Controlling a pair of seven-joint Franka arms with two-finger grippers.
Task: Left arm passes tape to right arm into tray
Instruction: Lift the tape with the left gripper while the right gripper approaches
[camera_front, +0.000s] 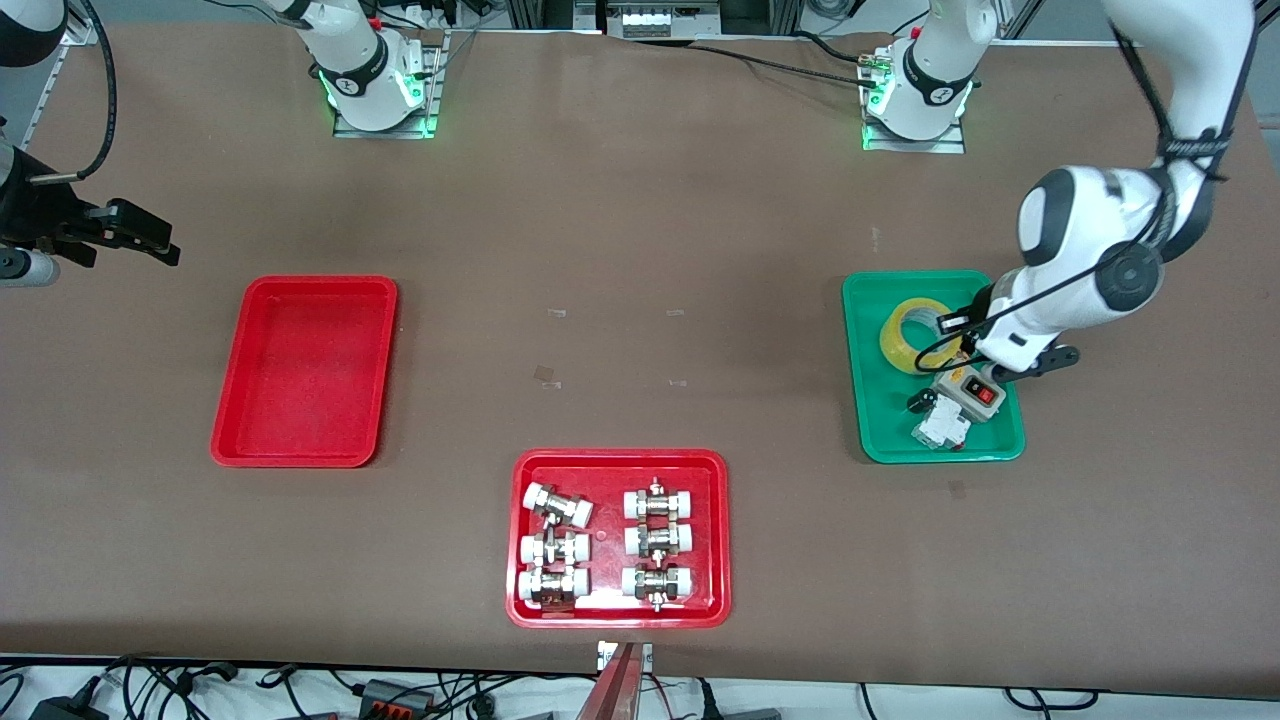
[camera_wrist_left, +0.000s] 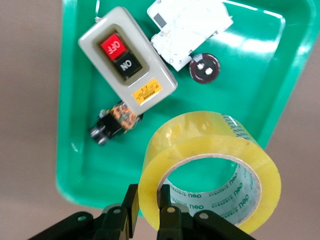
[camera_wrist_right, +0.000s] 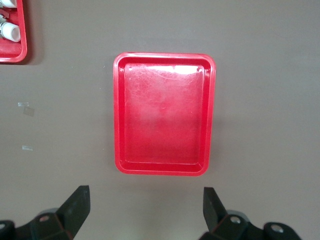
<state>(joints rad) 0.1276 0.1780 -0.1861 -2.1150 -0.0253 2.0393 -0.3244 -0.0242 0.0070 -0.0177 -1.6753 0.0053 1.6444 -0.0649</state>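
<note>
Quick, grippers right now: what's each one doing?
Left gripper: shut on the tape, pinching its wall, over the green tray.
Right gripper: open, holding nothing, waiting beside the red tray.

The tape (camera_wrist_left: 215, 150) looks like glossy, translucent yellow plastic film, smooth on its outside, with a pale inner core that is maybe cardboard. It is held over the green tray (camera_wrist_left: 280, 60), lower right in the left wrist view, whose plastic is shiny and reflects bright light on its floor. The switch box (camera_wrist_left: 127, 62) at the upper left has a matt grey casing, probably plastic. The fingers (camera_wrist_left: 131, 210) of the left gripper (camera_wrist_left: 146, 212) are matt black. The red tray (camera_wrist_right: 165, 114) is smooth, glossy plastic with fine scratches. The table (camera_front: 640, 250) has a matt brown surface.
</note>
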